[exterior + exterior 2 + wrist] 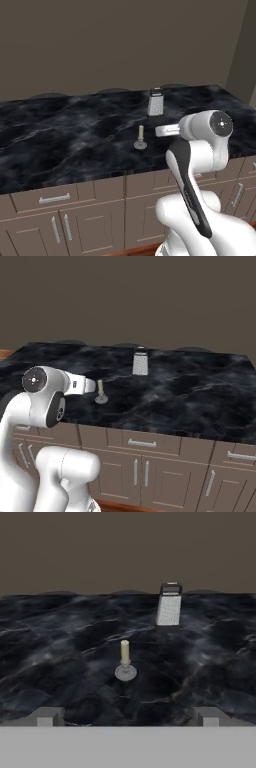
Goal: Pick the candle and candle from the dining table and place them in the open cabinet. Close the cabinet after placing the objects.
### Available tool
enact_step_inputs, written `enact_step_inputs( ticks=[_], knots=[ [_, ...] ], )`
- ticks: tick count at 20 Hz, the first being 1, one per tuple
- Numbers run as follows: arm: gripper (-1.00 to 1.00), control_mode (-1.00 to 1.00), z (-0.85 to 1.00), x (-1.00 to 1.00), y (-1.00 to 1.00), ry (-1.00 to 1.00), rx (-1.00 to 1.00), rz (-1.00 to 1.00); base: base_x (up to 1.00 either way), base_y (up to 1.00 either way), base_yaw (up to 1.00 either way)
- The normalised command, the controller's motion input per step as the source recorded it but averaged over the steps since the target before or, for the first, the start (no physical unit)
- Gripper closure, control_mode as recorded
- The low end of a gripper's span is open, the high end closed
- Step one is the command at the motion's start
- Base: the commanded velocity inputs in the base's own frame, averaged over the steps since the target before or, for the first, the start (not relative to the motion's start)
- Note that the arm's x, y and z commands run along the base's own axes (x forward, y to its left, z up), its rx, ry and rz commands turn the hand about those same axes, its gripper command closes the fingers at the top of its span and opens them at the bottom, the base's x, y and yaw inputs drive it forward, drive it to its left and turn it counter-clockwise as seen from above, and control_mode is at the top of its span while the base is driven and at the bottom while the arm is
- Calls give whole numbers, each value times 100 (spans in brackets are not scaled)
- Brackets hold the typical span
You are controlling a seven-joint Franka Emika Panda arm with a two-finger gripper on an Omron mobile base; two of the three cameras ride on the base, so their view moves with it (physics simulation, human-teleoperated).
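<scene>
A slim cream candle (125, 658) stands upright on a round grey dish base near the middle of the dining table (55, 642), a black marble-look top with white veins. My gripper (128, 717) is open, level with the tabletop and aimed straight at the candle from the near side, well short of it with nothing between its fingers. From the base views the candle (140, 136) (101, 391) stands just beyond my hand, close to the table's (60, 135) (190, 396) front edge. The open cabinet is out of view.
A silver-grey box grater (156, 102) (140, 361) (169, 605) stands upright behind the candle, slightly to its right. Brown drawer fronts and doors (55, 199) (142, 444) run below the tabletop. A plain dull wall rises behind the table.
</scene>
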Motion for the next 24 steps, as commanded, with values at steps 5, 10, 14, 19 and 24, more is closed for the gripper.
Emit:
enact_step_inputs(
  ticks=[5, 10, 14, 19, 24],
  knots=[
    [-100, -100, -42, 16, 9, -7, 0, 0, 0, 0, 0],
    [-100, -100, -38, 5, 12, -5, 0, 0, 0, 0, 0],
    [-100, -100, -40, 7, 6, -5, 0, 0, 0, 0, 0],
    [-100, -100, -37, 6, 0, -5, 0, 0, 0, 0, 0],
    [-100, -100, -32, 9, 0, -6, 0, 0, 0, 0, 0]
  ],
)
